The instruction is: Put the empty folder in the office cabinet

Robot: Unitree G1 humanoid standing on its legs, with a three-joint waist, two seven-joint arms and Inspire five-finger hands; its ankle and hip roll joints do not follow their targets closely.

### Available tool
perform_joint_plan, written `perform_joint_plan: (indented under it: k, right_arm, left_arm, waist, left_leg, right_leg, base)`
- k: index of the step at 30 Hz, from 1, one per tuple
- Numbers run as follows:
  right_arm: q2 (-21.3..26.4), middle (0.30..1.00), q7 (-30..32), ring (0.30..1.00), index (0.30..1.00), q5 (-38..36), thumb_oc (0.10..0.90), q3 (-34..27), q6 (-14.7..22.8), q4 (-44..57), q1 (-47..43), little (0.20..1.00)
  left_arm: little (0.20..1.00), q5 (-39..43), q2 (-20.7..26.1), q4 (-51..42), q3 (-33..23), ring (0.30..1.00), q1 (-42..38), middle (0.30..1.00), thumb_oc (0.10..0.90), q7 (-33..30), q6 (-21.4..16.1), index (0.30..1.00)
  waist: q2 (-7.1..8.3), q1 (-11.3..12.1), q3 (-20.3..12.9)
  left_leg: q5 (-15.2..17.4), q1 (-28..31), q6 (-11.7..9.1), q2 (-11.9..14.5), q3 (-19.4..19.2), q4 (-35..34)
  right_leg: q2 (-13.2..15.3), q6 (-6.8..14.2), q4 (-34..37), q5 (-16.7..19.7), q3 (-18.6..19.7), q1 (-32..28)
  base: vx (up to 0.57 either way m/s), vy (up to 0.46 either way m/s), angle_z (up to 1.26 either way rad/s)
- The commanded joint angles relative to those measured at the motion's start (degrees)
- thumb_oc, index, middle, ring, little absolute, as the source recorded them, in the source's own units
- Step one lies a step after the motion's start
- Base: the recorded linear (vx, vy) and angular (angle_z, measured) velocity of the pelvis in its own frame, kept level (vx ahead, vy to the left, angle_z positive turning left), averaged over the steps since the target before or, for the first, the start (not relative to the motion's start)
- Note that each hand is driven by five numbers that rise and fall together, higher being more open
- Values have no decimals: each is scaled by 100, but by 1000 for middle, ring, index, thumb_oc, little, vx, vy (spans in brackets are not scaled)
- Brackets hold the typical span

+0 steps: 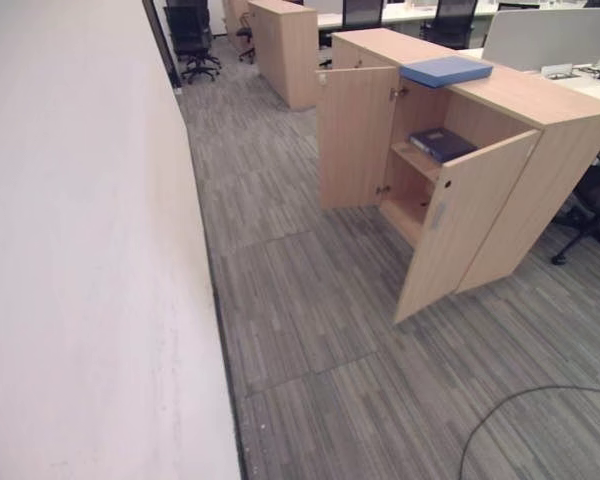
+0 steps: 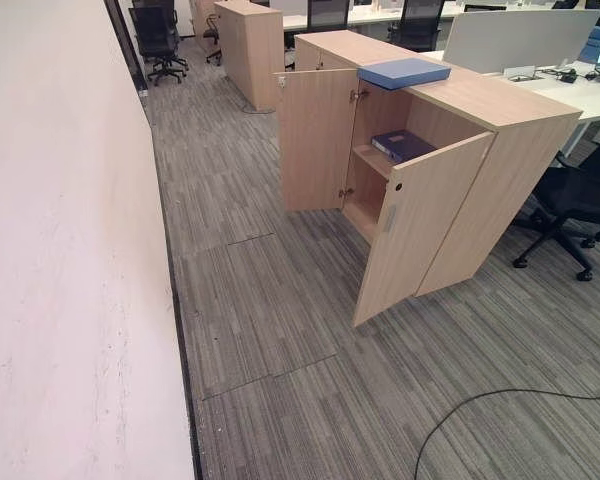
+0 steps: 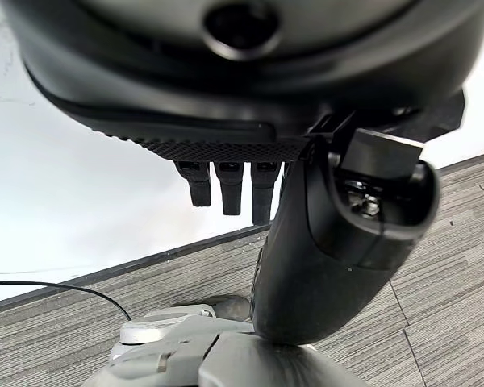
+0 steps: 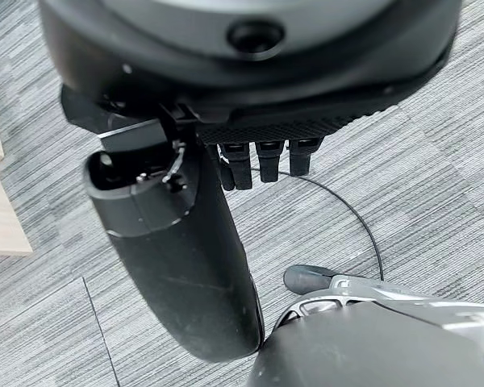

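Note:
A light wooden office cabinet (image 1: 540, 100) stands ahead on the right with both doors swung open, the left door (image 1: 355, 135) and the right door (image 1: 460, 225). A light blue folder (image 1: 446, 70) lies flat on the cabinet's top. A dark blue folder (image 1: 442, 144) lies on the upper shelf inside. My left hand (image 3: 339, 242) hangs above the carpet beside the wall, fingers straight and holding nothing. My right hand (image 4: 177, 258) hangs over the carpet too, open and empty. Both hands are far from the cabinet.
A white wall (image 1: 80, 250) runs along my left side. A second wooden cabinet (image 1: 285, 50) stands farther back, with black office chairs (image 1: 192, 40) behind it. A black chair (image 2: 575, 200) and a desk (image 2: 570, 95) stand right of the cabinet. Grey carpet lies between me and the cabinet.

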State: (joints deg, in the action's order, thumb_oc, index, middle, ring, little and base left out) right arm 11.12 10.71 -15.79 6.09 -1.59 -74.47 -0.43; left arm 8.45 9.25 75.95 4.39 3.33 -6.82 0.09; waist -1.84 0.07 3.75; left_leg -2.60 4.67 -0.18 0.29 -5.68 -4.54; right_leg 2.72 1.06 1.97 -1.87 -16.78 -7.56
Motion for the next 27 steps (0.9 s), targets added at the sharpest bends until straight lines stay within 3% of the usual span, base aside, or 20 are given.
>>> perform_joint_plan:
  k: [1, 5, 8, 11, 13, 14, 17, 18, 22, 23, 24, 25, 26, 27]
  right_arm:
    - [34, 900, -195, 900, 900, 115, 800, 166, -52, -318, -437, 900]
    - [103, 900, -287, 900, 900, 82, 800, 144, -83, -404, -537, 900]
    - [178, 900, -330, 900, 900, 26, 800, 102, -64, -427, -573, 900]
    - [307, 900, -311, 900, 900, 75, 800, 87, -92, -507, -605, 900]
    - [398, 900, -351, 900, 900, 67, 800, 43, -88, -504, -566, 900]
    - [438, 900, -345, 900, 900, 88, 800, 38, -88, -511, -526, 900]
    - [423, 900, -370, 900, 900, 106, 800, -19, -81, -553, -474, 900]
    - [362, 900, -426, 900, 900, 218, 800, -91, -118, -643, -370, 900]
    - [281, 900, -528, 900, 900, 308, 800, -161, -172, -650, -288, 900]
    - [279, 900, -528, 900, 900, 308, 800, -161, -172, -648, -286, 900]
    - [254, 900, -545, 900, 900, 394, 800, -119, -191, -619, -289, 900]
    - [255, 900, -545, 900, 900, 394, 800, -120, -191, -619, -289, 900]
    - [283, 900, -543, 900, 900, 410, 800, -116, -199, -476, -334, 900]
    - [288, 900, -528, 900, 900, 392, 800, -90, -188, -381, -352, 900]
  left_arm:
    - [900, 136, 141, 531, -147, 900, -183, 900, 800, -292, 66, 900]
    - [900, 438, 199, 491, -239, 900, -310, 900, 800, -286, 35, 900]
    - [900, 735, 170, 403, -324, 900, -367, 900, 800, -301, -44, 900]
    - [900, 771, 128, 324, -310, 900, -330, 900, 800, -360, -87, 900]
    - [900, 757, 130, 371, -396, 900, -184, 900, 800, -351, -73, 900]
    - [900, 737, 94, 432, -408, 900, -89, 900, 800, -360, -62, 900]
    - [900, 710, 78, 472, -445, 900, -28, 900, 800, -320, -57, 900]
    - [900, 621, 64, 523, -513, 900, 87, 900, 800, -305, -53, 900]
    - [900, 521, 111, 568, -584, 900, 132, 900, 800, -266, -48, 900]
    - [900, 521, 114, 568, -584, 900, 133, 900, 800, -266, -49, 900]
    - [900, 483, 144, 566, -593, 900, 120, 900, 800, -252, -28, 900]
    - [900, 483, 144, 566, -592, 900, 120, 900, 800, -252, -28, 900]
    - [900, 459, 175, 526, -577, 900, 90, 900, 800, -222, -11, 900]
    - [900, 430, 204, 497, -556, 900, 85, 900, 800, -216, -3, 900]
  waist:
    - [199, 33, 146]
    - [233, 76, 302]
    - [305, 156, 568]
    - [286, 285, 721]
    - [292, 441, 609]
    - [151, 669, 616]
    - [90, 711, 527]
    - [1, 724, 286]
    - [99, 788, 27]
    - [118, 800, 25]
    - [184, 863, -30]
    - [184, 868, -34]
    - [176, 887, 35]
    - [171, 897, 63]
  left_leg:
    - [521, 258, -428, 269, -111, -46]
    - [490, 28, -440, 411, -89, 301]
    - [680, -712, -533, 505, -144, 1763]
    - [155, -1528, -579, 649, -87, 2648]
    - [-117, -1871, -547, 738, -69, 1863]
    - [-908, -2135, -747, 1058, -215, 281]
    - [-923, -2094, -777, 1142, -332, 1]
    - [-1131, -1968, -793, 1086, -357, -46]
    - [-813, -1591, -527, 585, -468, -35]
    - [-805, -1586, -517, 565, -488, -35]
    - [-572, -1357, -314, 216, -598, -46]
    - [-571, -1361, -314, 217, -603, -46]
    - [-329, -1115, -109, -114, -706, -46]
    - [-195, -994, -16, -258, -743, -46]
  right_leg:
    - [556, 611, 216, 660, -121, 180]
    - [560, 470, -274, 423, -66, 433]
    - [600, 250, -519, 162, -89, 461]
    - [528, 148, -460, -31, -207, 333]
    - [573, 303, -313, -91, -139, 173]
    - [616, 482, -41, -208, -19, -317]
    - [623, 594, 26, -222, 18, -456]
    - [790, 755, 90, -238, 37, -563]
    - [1538, 1081, -224, 20, 30, -504]
    - [1567, 1096, -238, 12, 45, -492]
    - [2103, 1216, -807, 529, -34, -293]
    - [2103, 1216, -807, 531, -28, -285]
    - [2684, 1157, -1682, 1285, -270, 4]
    - [2912, 1105, -2052, 1556, -448, 117]
  base:
    - [13, -80, 0]
    - [-39, -100, 0]
    - [-61, -119, 9]
    - [81, -56, 19]
    - [466, 218, 5]
    - [579, 342, -8]
    - [377, 255, -14]
    - [370, 353, -37]
    - [288, 316, -25]
    - [190, 315, -26]
    - [120, 219, -20]
    - [225, 485, -6]
    - [176, 414, -8]
    - [239, 540, -3]
